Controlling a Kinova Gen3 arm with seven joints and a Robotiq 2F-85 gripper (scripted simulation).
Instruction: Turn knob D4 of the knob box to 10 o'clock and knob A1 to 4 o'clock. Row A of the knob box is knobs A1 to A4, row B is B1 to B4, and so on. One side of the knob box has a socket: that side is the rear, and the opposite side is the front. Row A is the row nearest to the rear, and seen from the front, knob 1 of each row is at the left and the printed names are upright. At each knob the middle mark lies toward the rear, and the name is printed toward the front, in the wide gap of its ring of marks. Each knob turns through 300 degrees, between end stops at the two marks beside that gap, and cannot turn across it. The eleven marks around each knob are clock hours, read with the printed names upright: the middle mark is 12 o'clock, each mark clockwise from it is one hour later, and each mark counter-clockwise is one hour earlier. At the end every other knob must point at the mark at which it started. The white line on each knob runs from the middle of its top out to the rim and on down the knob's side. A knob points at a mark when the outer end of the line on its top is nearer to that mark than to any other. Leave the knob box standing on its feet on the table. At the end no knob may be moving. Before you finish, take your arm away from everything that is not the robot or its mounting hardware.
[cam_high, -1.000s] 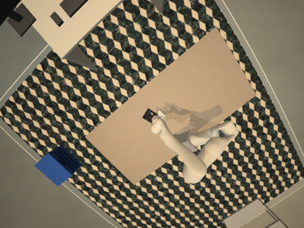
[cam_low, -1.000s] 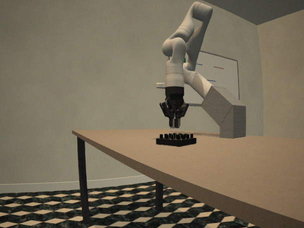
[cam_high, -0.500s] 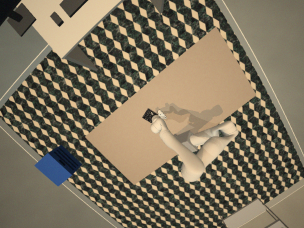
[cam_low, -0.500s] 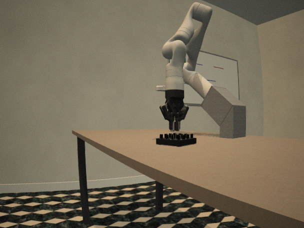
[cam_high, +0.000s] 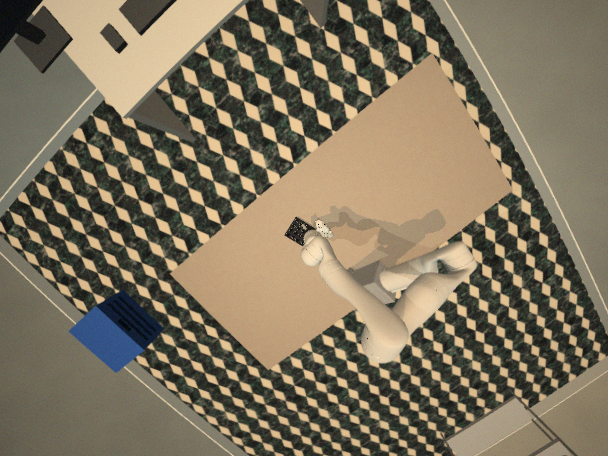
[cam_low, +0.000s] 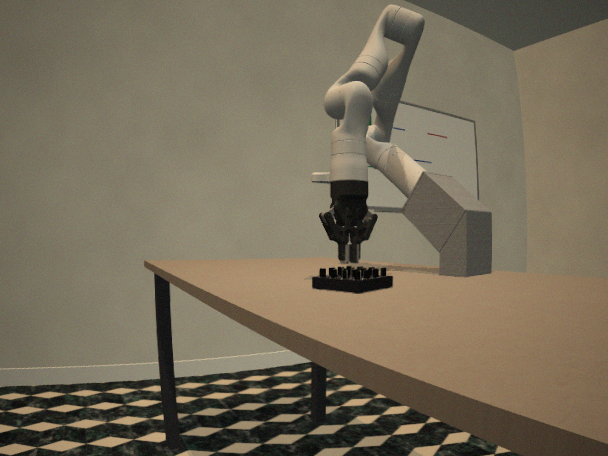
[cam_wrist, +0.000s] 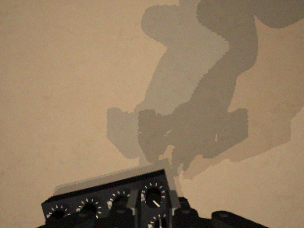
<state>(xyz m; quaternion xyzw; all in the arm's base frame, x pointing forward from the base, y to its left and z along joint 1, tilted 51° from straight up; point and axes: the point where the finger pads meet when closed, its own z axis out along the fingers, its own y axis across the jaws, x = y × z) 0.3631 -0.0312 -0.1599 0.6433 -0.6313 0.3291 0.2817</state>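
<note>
The black knob box (cam_high: 298, 231) (cam_low: 350, 284) (cam_wrist: 94, 202) stands on its feet on the tan table (cam_high: 400, 150) (cam_low: 450, 325) (cam_wrist: 67, 62). My gripper (cam_low: 349, 260) (cam_wrist: 153, 203) points straight down and hangs a short way above the box, over its rear middle part as the exterior camera sees it. Its fingers stand a narrow gap apart and hold nothing. In the wrist view a row of knobs with white lines shows at the box's far edge, and one knob (cam_wrist: 158, 226) shows between my fingers. The printed names are too small to read. In the top view my wrist covers one corner of the box.
The arm's grey pedestal (cam_low: 450, 220) stands on the table behind the box. A whiteboard (cam_low: 440, 145) hangs on the wall behind. A blue box (cam_high: 115, 330) lies on the floor far off the table. The table's front left edge (cam_low: 225, 300) is near the box.
</note>
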